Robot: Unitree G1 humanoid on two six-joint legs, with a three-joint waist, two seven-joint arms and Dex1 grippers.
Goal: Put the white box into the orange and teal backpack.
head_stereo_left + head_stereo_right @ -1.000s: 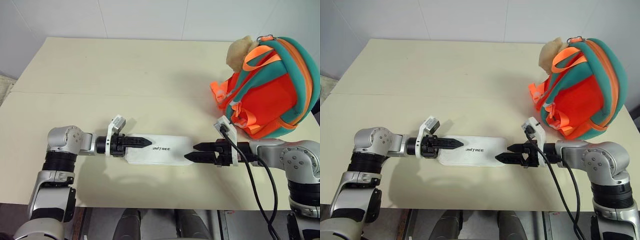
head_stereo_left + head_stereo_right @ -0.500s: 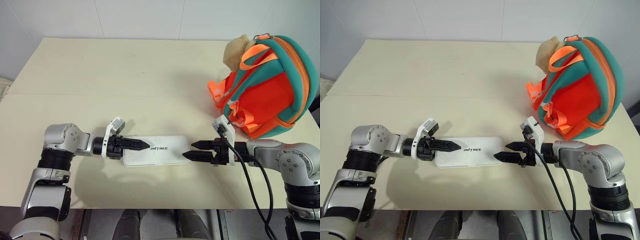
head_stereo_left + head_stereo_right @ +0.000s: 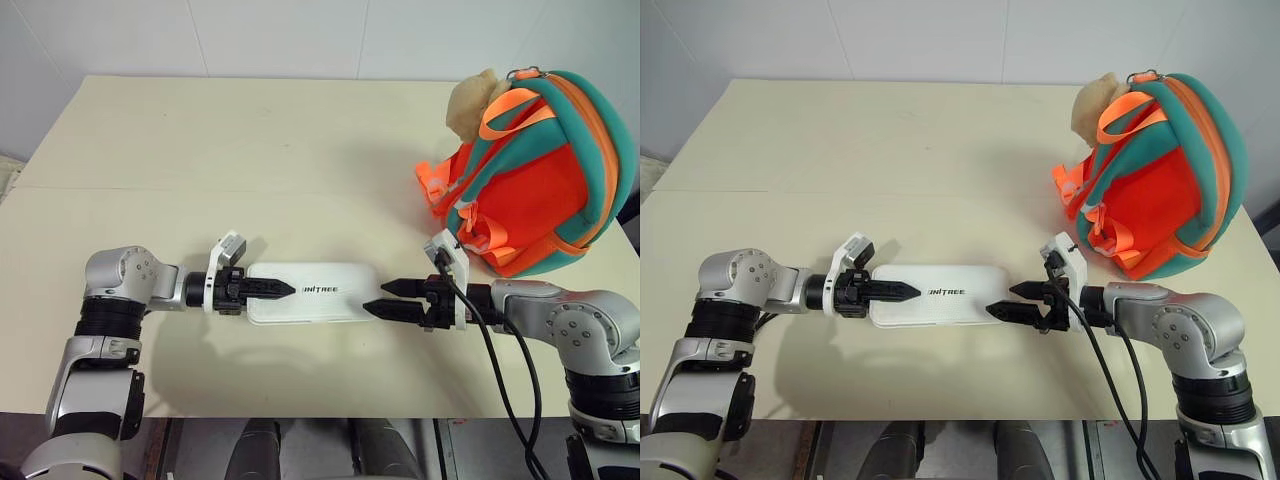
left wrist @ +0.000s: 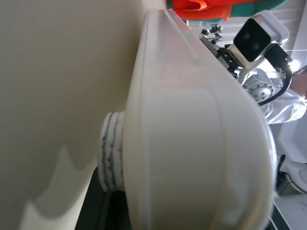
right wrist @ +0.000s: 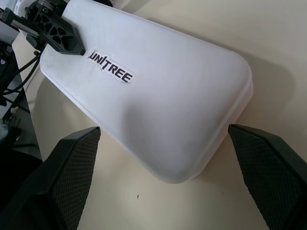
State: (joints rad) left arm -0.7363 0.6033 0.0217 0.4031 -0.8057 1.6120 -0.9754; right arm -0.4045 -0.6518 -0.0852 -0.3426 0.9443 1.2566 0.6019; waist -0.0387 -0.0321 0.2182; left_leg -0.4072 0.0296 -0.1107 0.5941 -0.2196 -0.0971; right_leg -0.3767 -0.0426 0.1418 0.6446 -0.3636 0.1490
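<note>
Little is done: the flat white rounded box (image 3: 308, 292) lies on the beige counter (image 3: 250, 150), left tool (image 3: 268, 288) clamped on its end, right tool (image 3: 386, 297) spread apart beside it, the orange-and-teal backpack (image 3: 535, 180) well apart at two o'clock.

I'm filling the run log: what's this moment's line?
left claw: closed on white box end | right claw: open at other end | orange and teal backpack: on table

A cream table (image 3: 250, 140) of two boards stands against a white panelled wall (image 3: 300, 35).
</note>
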